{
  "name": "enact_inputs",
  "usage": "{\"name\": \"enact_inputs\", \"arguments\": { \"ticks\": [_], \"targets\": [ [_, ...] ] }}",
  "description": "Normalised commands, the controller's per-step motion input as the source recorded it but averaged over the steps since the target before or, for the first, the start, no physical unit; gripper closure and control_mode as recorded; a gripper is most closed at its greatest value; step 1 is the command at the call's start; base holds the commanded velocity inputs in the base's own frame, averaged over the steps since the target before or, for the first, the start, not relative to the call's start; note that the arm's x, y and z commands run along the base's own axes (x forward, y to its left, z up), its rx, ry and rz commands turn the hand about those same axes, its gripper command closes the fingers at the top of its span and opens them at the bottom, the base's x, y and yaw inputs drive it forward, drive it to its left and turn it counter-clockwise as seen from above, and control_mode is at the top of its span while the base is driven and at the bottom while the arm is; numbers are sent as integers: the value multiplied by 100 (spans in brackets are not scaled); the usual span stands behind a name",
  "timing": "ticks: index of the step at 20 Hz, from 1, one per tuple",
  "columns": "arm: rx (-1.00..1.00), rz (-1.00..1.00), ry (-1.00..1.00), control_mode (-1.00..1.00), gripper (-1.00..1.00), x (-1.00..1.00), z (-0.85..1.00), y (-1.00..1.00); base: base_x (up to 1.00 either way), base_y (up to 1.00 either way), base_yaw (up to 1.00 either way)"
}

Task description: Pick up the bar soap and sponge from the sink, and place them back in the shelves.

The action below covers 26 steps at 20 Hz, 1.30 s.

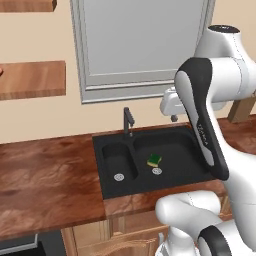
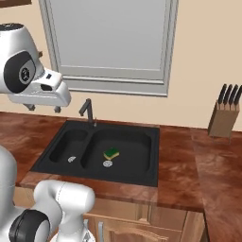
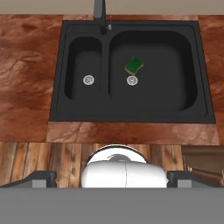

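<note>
The yellow sponge (image 1: 154, 160) (image 2: 111, 153) (image 3: 134, 65), green side up, lies in the large bowl of the black sink (image 1: 98, 165) (image 2: 152, 156) (image 3: 204, 78), just beside the round drain. High in front of the sink hangs my gripper (image 1: 172, 117) (image 2: 44, 108) (image 3: 111, 177), pointing down, open, with nothing between its fingers. Two brown wooden shelves (image 1: 32, 79) are on the wall at the far left. A salmon-pink sliver at the picture's left edge, on the lower plank, looks like the bar soap (image 1: 1, 71).
A dark faucet (image 1: 128, 120) (image 2: 87, 109) (image 3: 100, 13) stands behind the divider between the bowls. A knife block (image 2: 226, 116) sits on the wooden counter (image 1: 45, 180) at the right. A grey window (image 1: 145, 45) is on the wall behind the sink.
</note>
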Motion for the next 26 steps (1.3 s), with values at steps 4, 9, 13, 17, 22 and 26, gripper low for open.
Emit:
{"name": "enact_inputs", "arguments": {
  "ticks": [4, 9, 13, 17, 22, 26],
  "targets": [
    [0, 0, 0, 100, -100, 0, 0, 0, 36, -13, 0],
    [0, -5, 0, -100, -100, 43, -11, -10, 0, 0, 0],
    [0, -7, 0, -100, -100, 44, -34, -14, 0, 0, 0],
    [0, -7, 0, -100, -100, 42, -41, -19, 0, 0, 0],
    [2, -8, 0, -100, -100, 42, -37, -22, 0, 0, 0],
    [0, -9, 0, -100, -100, 45, -39, -10, 0, 0, 0]
  ]
}}
